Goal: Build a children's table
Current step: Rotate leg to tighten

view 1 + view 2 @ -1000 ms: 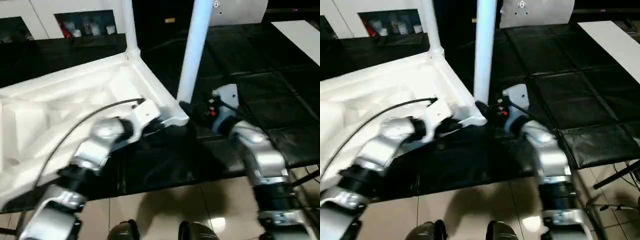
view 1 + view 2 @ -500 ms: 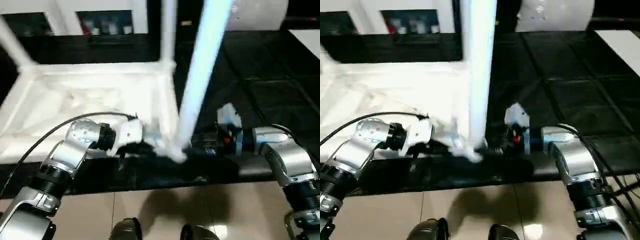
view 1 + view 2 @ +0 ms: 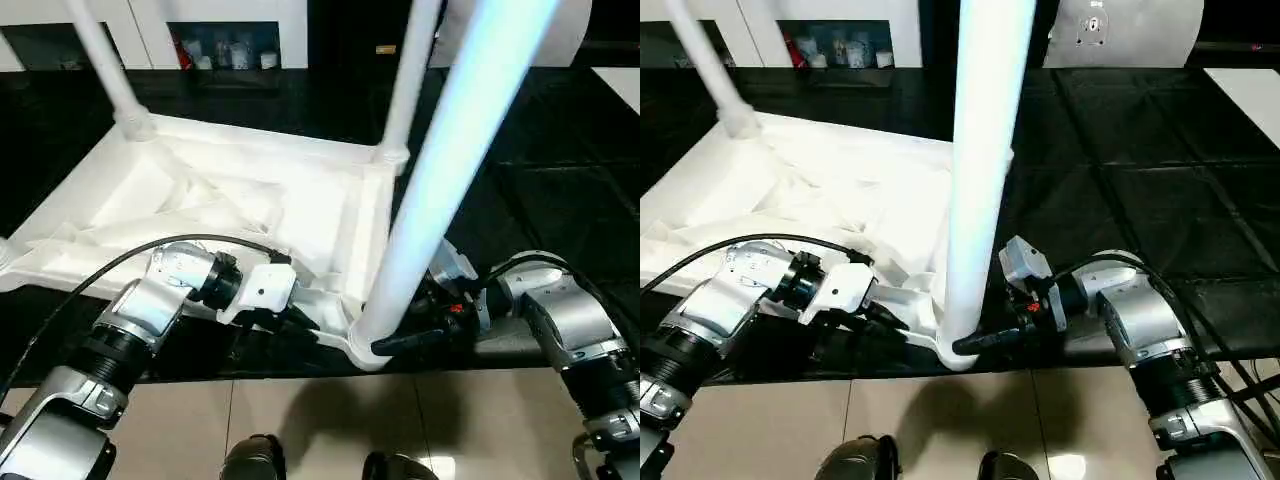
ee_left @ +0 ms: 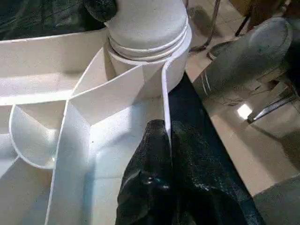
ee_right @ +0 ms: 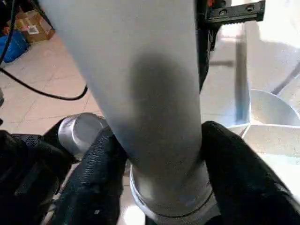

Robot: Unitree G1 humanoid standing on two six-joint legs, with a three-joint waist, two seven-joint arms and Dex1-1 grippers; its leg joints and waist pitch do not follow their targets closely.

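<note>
Table top (image 3: 250, 210), upside down on the black worktop (image 3: 560, 190), fills the left and centre of the head views, ribbed underside up. Three legs stand in corner sockets: one at upper left (image 3: 100, 55), one at upper centre (image 3: 412, 70), and the near leg (image 3: 440, 190) rising from the corner socket (image 4: 147, 33) at lower centre, which overhangs the worktop's front edge above the tiled floor (image 3: 320, 420).

Left gripper (image 4: 166, 154) is pinched shut on the thin rim wall of the top, just beside the near socket. Right gripper (image 5: 157, 173) has its fingers (image 5: 101, 173) on either side of the near leg at its base, touching or nearly touching it; whether it is clamped firmly cannot be told.

Risks, as judged: the near leg leans, so it may not be fully seated; a sideways pull could lever it out of the socket. The rim hold is narrow and could slip. With that corner off the edge, a downward push could tip the top or drag it toward the floor.
</note>
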